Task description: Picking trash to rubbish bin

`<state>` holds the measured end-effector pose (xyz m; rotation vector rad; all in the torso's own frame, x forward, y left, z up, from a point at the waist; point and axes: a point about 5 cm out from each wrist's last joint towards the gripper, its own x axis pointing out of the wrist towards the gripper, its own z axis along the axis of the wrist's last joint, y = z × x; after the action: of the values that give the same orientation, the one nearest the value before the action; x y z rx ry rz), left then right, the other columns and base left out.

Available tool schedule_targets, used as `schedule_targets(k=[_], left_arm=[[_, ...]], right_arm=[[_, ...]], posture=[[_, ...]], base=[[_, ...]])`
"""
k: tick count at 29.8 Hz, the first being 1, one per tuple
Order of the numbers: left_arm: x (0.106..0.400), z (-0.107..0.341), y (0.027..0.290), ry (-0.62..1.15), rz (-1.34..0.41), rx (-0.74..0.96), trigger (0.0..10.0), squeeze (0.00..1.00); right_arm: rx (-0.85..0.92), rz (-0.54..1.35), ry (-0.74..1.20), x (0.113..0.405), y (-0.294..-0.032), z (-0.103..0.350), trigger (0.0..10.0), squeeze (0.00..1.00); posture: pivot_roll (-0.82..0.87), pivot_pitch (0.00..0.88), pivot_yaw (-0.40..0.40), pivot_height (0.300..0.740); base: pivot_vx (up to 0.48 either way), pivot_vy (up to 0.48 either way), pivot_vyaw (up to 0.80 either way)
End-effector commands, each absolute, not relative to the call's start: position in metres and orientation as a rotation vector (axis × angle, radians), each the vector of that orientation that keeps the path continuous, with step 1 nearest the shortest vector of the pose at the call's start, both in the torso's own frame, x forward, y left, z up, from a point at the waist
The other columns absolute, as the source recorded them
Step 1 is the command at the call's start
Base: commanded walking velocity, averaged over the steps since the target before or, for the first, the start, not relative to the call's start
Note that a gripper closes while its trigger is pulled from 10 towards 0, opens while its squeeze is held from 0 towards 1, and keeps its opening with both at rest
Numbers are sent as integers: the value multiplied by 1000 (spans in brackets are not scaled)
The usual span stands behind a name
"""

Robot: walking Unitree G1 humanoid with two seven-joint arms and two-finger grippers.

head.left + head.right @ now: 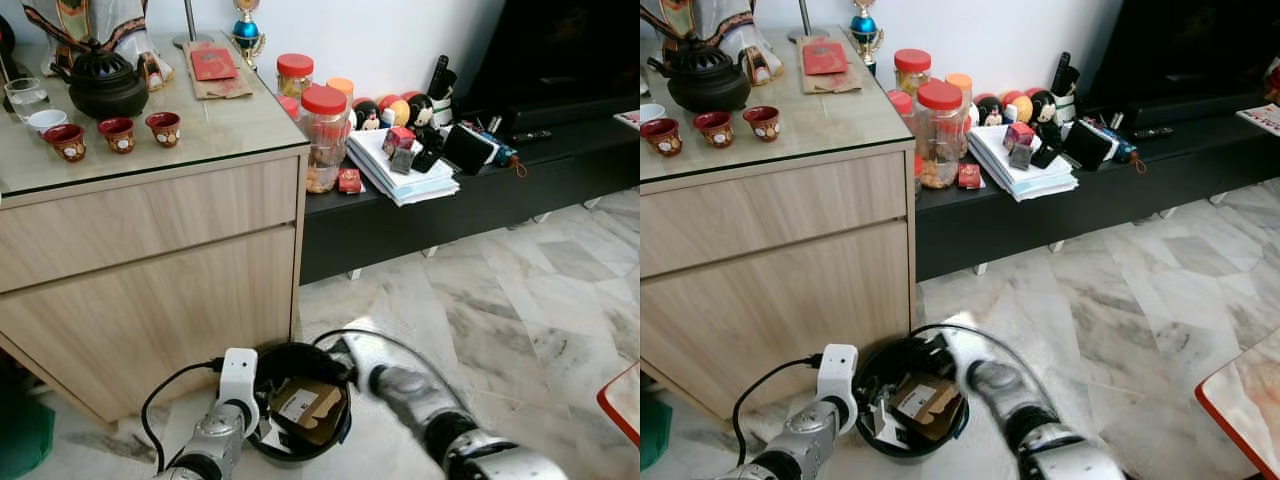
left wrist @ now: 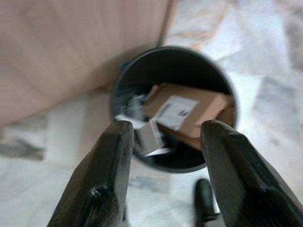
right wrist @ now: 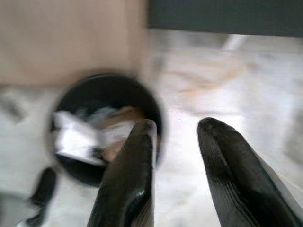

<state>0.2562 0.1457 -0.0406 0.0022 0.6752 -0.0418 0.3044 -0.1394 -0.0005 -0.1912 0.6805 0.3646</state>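
A: Where's the trash?
B: Lower centre of the head view. Round black plastic rubbish bin [image 1: 300,405] on the marble floor [image 1: 520,300], just beside the corner of the light wooden cabinet [image 1: 150,270]. Inside lies a flat brown cardboard box with a white label [image 2: 187,111], tilted, long axis running across the bin mouth, label face up. White crumpled paper scraps [image 2: 147,137] sit next to it.
A: Claws?
B: Left claw [image 2: 163,156] over the bin's near rim, fingers spread wide, nothing between them. Right claw [image 3: 175,142] blurred, beside the bin's rim over the floor, fingers apart, nothing held.
A: Background?
B: Upper left, glass-topped bench [image 1: 220,120] with a dark teapot [image 1: 105,85] and red cups [image 1: 118,133]. Red-lidded jars [image 1: 322,135] on the low black shelf [image 1: 450,210].
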Motion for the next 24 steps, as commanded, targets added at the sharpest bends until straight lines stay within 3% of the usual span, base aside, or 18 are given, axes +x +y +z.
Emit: schedule_targets(k=[1, 2, 4, 8, 21, 24], left_arm=[[253, -43, 147, 689, -26, 37, 10000, 0], [253, -43, 147, 689, -26, 37, 10000, 0], [249, -46, 150, 714, -8, 71, 10000, 0], [248, -47, 157, 707, 52, 79, 10000, 0], [232, -53, 182, 706, 227, 118, 10000, 0], [224, -58, 185, 727, 244, 131, 10000, 0]], right_arm=[[-211, 333, 677, 301, -152, -3, 10000, 0], [-211, 333, 677, 301, -152, -3, 10000, 0], [-318, 287, 716, 292, -177, -10, 10000, 0], [-255, 196, 761, 273, -202, -23, 10000, 0], [-64, 5, 802, 228, -224, -50, 10000, 0], [81, -78, 819, 218, -227, -57, 10000, 0]], posture=[[-141, 37, -129, 740], [-141, 37, -129, 740], [-143, 36, -129, 740], [-138, 39, -124, 740], [-147, 44, -103, 740], [-143, 44, -103, 740]], base=[[0, 0, 0], [0, 0, 0], [0, 0, 0], [0, 0, 0], [0, 0, 0], [0, 0, 0]])
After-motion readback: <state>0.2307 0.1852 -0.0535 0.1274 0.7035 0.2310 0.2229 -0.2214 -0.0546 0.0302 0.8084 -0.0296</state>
